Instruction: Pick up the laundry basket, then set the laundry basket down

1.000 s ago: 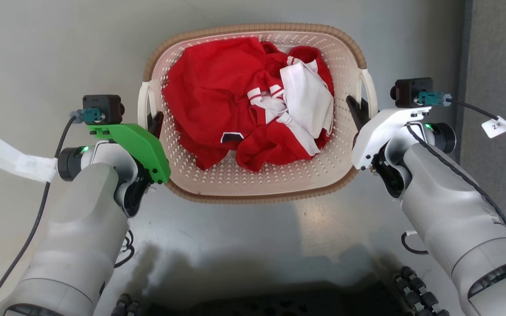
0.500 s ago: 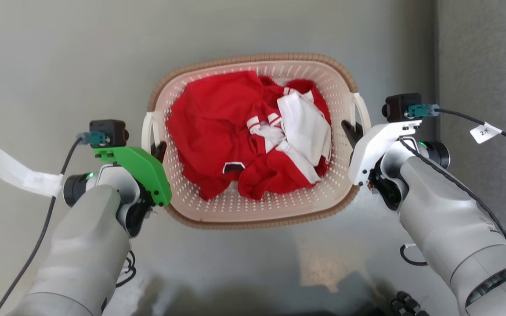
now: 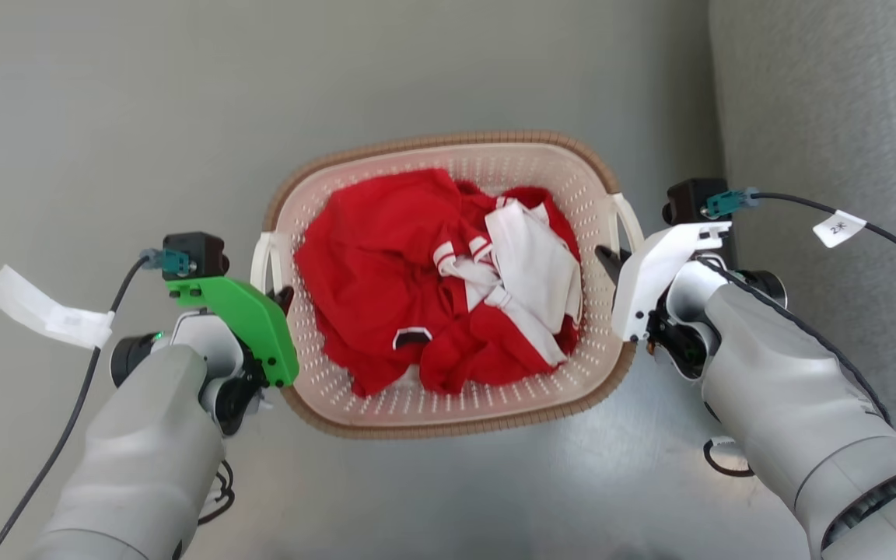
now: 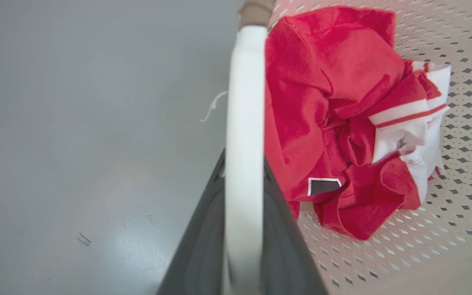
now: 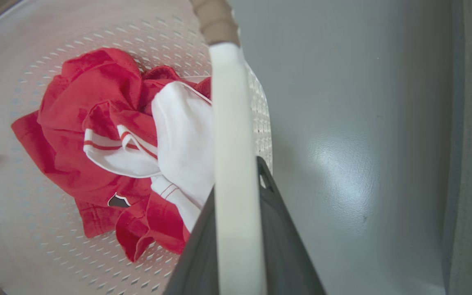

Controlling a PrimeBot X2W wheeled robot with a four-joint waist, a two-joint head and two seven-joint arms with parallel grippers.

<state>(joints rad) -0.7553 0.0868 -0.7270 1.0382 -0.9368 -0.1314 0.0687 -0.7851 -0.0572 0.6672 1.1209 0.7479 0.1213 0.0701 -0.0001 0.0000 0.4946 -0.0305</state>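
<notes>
The laundry basket [image 3: 448, 142], cream perforated plastic with a brown woven-look rim, lies between my two arms on or over the grey floor; I cannot tell which. Crumpled red and white clothes [image 3: 432, 288] fill it. My left gripper [image 3: 281, 299] is shut on the left white loop handle [image 4: 244, 123], whose bar runs between the dark fingers [image 4: 203, 229]. My right gripper [image 3: 607, 260] is shut on the right loop handle [image 5: 230, 143], its dark fingers [image 5: 281, 229] on either side of the bar. The clothes [image 5: 137, 147] show inside the basket's wall [image 5: 35, 254].
A grey textured surface [image 3: 829, 117] rises along the right side, close to my right arm. A white tag [image 3: 43, 311] hangs from the left wrist cable and a small label [image 3: 839, 228] from the right cable. Smooth grey floor [image 3: 106, 117] surrounds the basket.
The whole head picture has shifted, so the camera moved. The basket and both grippers now sit lower and look smaller, and the dark base has left the bottom edge. Both grips are unchanged.
</notes>
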